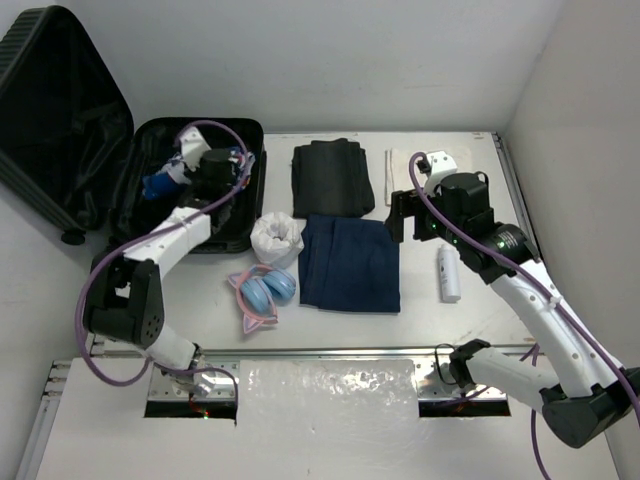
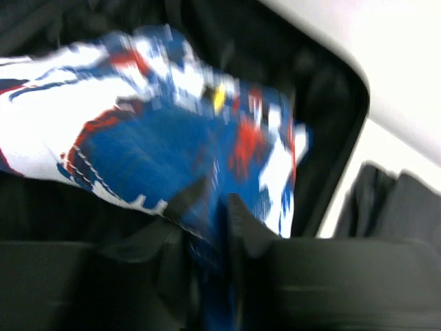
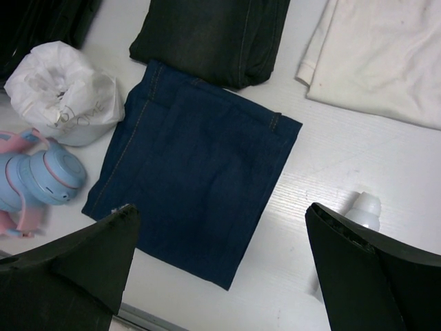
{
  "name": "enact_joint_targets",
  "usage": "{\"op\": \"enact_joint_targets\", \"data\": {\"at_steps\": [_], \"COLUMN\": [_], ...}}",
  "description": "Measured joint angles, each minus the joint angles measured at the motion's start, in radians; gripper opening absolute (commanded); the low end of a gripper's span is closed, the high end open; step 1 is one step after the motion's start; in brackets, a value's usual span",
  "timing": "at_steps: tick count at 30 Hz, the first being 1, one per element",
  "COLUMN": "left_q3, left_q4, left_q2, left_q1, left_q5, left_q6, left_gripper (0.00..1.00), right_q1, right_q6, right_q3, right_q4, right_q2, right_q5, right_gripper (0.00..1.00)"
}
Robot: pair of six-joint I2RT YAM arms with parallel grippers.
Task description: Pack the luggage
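The left claw (image 2: pixel 213 207) grips cloth (image 2: pixel 138 145) over open luggage (image 1: pixel 60 120)

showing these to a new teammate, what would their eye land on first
The open black suitcase at the far left, lid propped up, dominates the scene. Inside it the left pincer grips a blue, white and red patterned cloth. In the middle lie folded navy jeans, with blue and pink headphones to their left and the right pincer open above them.

Left pincer (image 2: pixel 213 200) clamped, right pincer (image 3: pixel 220 210) spread wide
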State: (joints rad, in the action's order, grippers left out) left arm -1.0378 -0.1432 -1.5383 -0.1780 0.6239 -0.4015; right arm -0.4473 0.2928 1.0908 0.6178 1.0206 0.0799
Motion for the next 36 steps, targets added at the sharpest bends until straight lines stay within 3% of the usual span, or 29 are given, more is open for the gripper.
{"op": "enact_joint_targets", "data": {"at_steps": [2,3,5,6,8,14,19,23,24,27,30,34,36], "left_q3": [0.022,0.037,0.067,0.089,0.11,0.111,0.068,-0.099,-0.149,-0.227,-0.212,-0.149,-0.146], "left_q4": [0.078,0.131,0.213,0.267,0.378,0.647,0.65,0.624,0.608,0.585,0.6,0.653,0.679], "left_q2": [0.027,0.048,0.084,0.108,0.142,0.254,0.388,0.269,0.219,0.051,-0.04,0.013,0.09], "left_q1": [-0.068,-0.107,-0.157,-0.177,-0.193,-0.196,-0.185,-0.102,-0.076,-0.032,-0.029,-0.067,-0.087], "left_q5": [0.058,0.093,0.138,0.158,0.178,0.234,0.203,0.059,0.019,-0.094,-0.203,-0.262,-0.27], "left_q6": [-0.081,-0.13,-0.202,-0.25,-0.333,-0.508,-0.44,-0.355,-0.333,-0.284,-0.247,-0.204,-0.187], "left_gripper": [0.24,0.2,0.36,0.54,0.64,0.72,0.72,0.56,0.56,0.64,0.73,0.83,0.94], "right_q1": [0.0,0.0,0.0,0.0,0.0,0.0,0.0,0.0,0.0,0.0,0.0,-0.024,-0.083], "right_q6": [0.003,0.003,0.003,0.003,0.003,0.002,0.001,0.003,0.004,0.018,0.029,-0.011,-0.053], "right_q3": [-0.003,-0.006,-0.013,-0.018,-0.027,-0.051,-0.049,-0.043,-0.043,-0.046,-0.088,-0.209,-0.235], "right_q4": [-0.007,-0.012,-0.015,-0.017,-0.019,-0.019,-0.018,-0.02,-0.02,-0.02,-0.047,-0.086,-0.067], "right_q2": [-0.002,-0.004,-0.011,-0.016,-0.024,-0.032,-0.014,0.058,0.078,0.126,0.158,0.173,0.189], "right_q5": [-0.008,-0.011,-0.016,-0.021,-0.028,-0.035,-0.035,-0.032,-0.032,-0.019,-0.011,-0.053,-0.065], "right_gripper": [0.99,0.99,0.99,0.99,0.99,0.99,0.99,0.97,0.97,0.98,0.99,0.99,0.99]}}
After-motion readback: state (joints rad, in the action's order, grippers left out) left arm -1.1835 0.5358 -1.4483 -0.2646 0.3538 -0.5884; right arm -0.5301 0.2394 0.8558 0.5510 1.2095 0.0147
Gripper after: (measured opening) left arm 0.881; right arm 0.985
